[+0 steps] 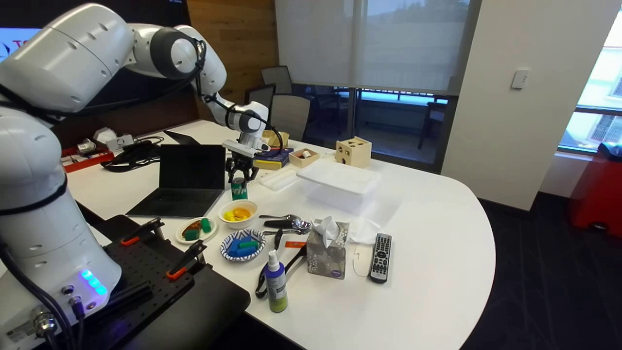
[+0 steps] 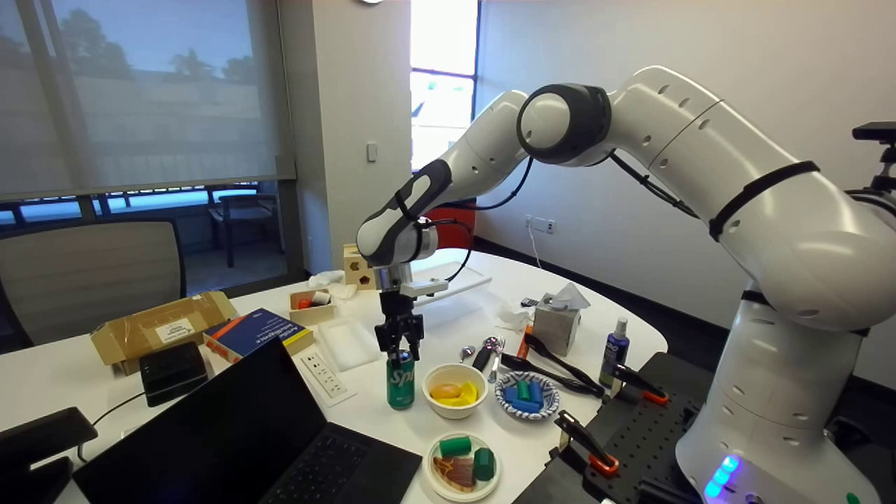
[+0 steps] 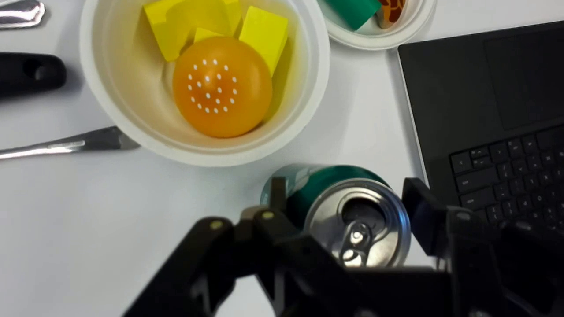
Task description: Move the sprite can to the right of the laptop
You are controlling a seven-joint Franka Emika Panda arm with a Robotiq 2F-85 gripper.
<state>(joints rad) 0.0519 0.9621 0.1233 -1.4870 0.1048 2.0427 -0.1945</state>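
Around the white bench [image 1: 437, 243], a rounded edge curves from two to five o'clock in an exterior view, broad white surface running up to it. One laptop [image 1: 182, 182] stands unfolded toward nine o'clock. Two bowls sit at its four o'clock: a white bowl [image 3: 132, 79] and a patterned bowl [image 2: 552, 397]. One plate [image 2: 458, 496] lies at their nine. One sprite can [image 2: 401, 388] stands upright at the laptop's three o'clock, directly beneath the pincer [image 3: 348, 193], which is closed on it, fingers on either side of the silvery top.
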